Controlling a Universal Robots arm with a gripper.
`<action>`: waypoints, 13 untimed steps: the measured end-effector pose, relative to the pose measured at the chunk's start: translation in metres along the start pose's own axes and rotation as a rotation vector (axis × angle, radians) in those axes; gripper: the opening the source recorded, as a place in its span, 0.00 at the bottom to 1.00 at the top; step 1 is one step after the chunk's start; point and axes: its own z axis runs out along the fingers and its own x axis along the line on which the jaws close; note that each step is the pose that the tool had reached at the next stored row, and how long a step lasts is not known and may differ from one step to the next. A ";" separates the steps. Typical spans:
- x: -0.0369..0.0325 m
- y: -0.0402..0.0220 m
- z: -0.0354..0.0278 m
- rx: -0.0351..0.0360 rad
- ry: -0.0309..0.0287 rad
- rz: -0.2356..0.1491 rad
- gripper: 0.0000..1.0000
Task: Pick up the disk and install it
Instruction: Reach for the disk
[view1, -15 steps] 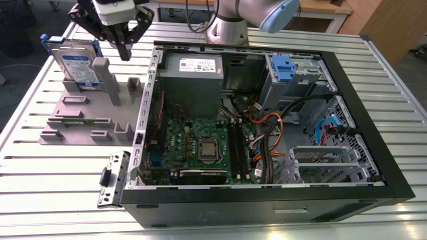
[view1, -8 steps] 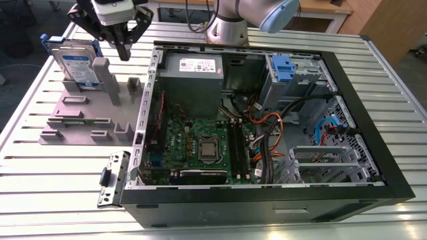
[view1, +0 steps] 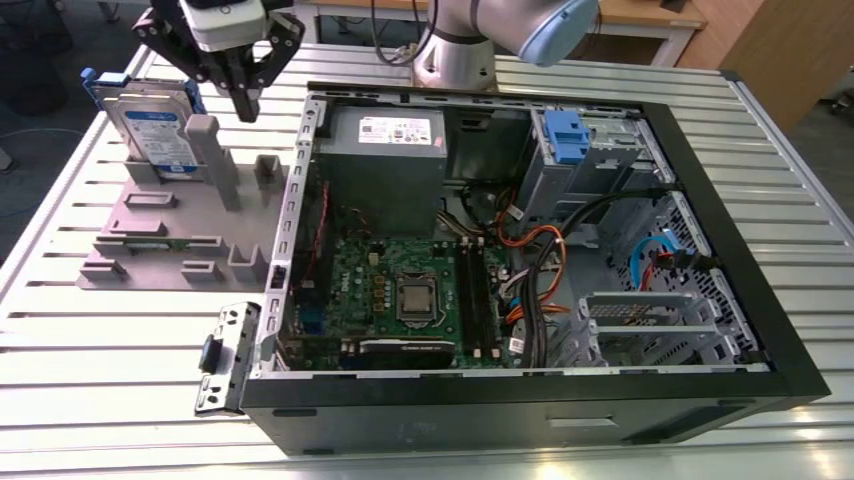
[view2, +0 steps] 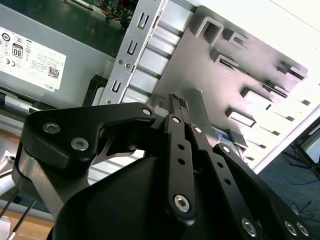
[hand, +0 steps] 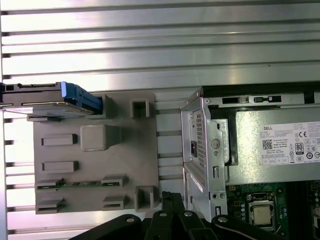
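So the gripper (view1: 247, 108) was hanging up over the grey fixture plate (view1: 150, 247), between the disk (view1: 151, 130) and the side wall of the open PC case (view1: 727, 205). The fingers looked pinched right together at the tips with nothing between them, and both wrist views showed the same thing.

The disk was standing upright on its edge in a slot at the far end of that plate, on the exterior view's left of the gripper, near it but not touching. In the first wrist view you saw it edge-on (hand: 40, 95), silver body with the blue bracket poking out one end.

The whole lot sat on a slatted metal table (view1: 127, 385). The case lay on its side, with the grey power supply (view1: 387, 155) and the green motherboard (view1: 400, 290) in plain sight.
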 end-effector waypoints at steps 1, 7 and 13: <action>0.0002 0.0000 0.0000 0.0000 0.0000 0.000 0.10; 0.0014 -0.0001 0.0004 0.0000 0.0000 0.000 0.10; 0.0027 -0.0002 0.0007 0.0000 0.0000 0.000 0.10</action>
